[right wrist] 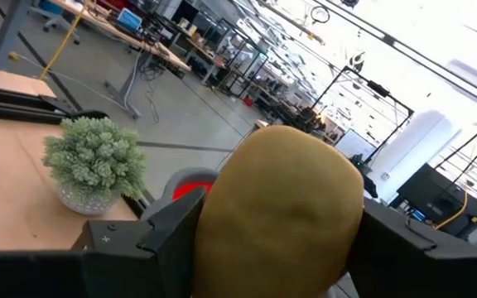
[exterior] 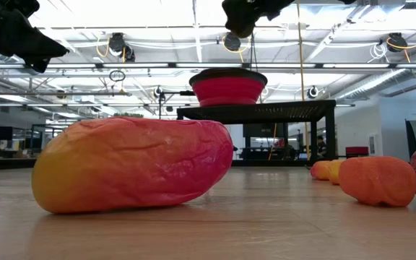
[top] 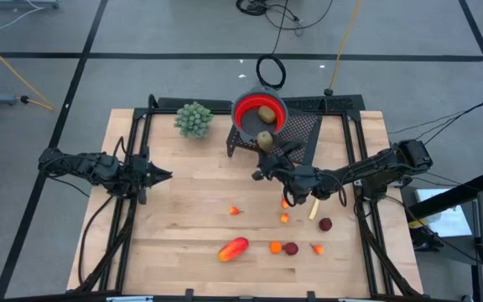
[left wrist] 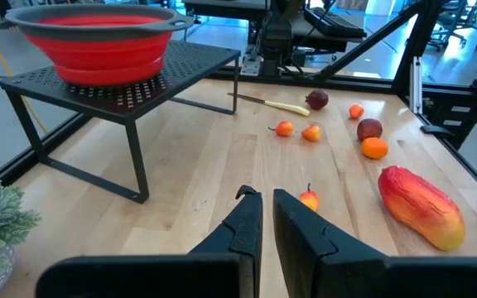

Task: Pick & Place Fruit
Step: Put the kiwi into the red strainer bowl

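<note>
Right gripper (top: pixel 267 149) is carrying an olive-brown oval (right wrist: pixel 284 207), fingers clamped on either side of it, hanging at the near rim of the red bowl (top: pixel 248 107) that is sitting on the black mesh stand (top: pixel 304 134) at the back of the table (top: pixel 183 210). In the overhead view the held oval (top: pixel 263 139) is showing just outside the bowl's rim, above the stand, not yet inside. A second olive-brown oval (top: pixel 266 113) is already lying in the bowl, so by my reading one piece is placed and one is being delivered. Left gripper (left wrist: pixel 265 217) is waiting over the left side of the table, fingers pressed together on nothing. Still lying loose on the wood: the long red-orange piece (top: pixel 233 248) near the front edge, a small orange bit (top: pixel 235 210) mid-table, more small orange bits (top: pixel 284 218) by the right arm, an orange bit (top: pixel 275 247) beside a dark-red bit (top: pixel 291 248), another orange bit (top: pixel 317 248), a dark-red bit (top: pixel 325 224), and a pale yellow stick-shaped piece (top: pixel 314 210) which may or may not count as fruit. The green plant ball (top: pixel 193 118) is standing at the back left of the table, apart from the work. Judging progress: early, most pieces are still waiting to be collected.
</note>
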